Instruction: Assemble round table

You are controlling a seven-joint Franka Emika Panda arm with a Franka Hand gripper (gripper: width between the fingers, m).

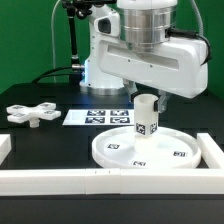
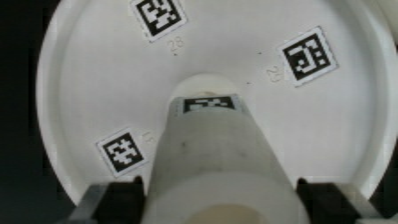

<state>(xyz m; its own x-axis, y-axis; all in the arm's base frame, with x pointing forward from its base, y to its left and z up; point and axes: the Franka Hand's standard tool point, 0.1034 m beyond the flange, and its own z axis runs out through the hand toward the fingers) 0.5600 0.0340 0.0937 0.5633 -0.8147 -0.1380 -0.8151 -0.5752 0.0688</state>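
The round disc (image 1: 150, 150) lies flat on the black table near the exterior view's right, rimmed, with several square tags. The cylindrical leg (image 1: 145, 118) stands upright over the disc's middle, held from above by my gripper (image 1: 146, 97). In the wrist view the leg (image 2: 214, 150) runs down to the disc (image 2: 107, 70), and my black fingers (image 2: 119, 200) sit on either side of it, shut on it. The cross-shaped base (image 1: 31, 114) lies apart at the exterior view's left.
The marker board (image 1: 98, 117) lies flat behind the disc. White border rails (image 1: 60, 178) run along the front and at the right edge (image 1: 212, 150). The arm's white body (image 1: 150, 50) looms above the disc.
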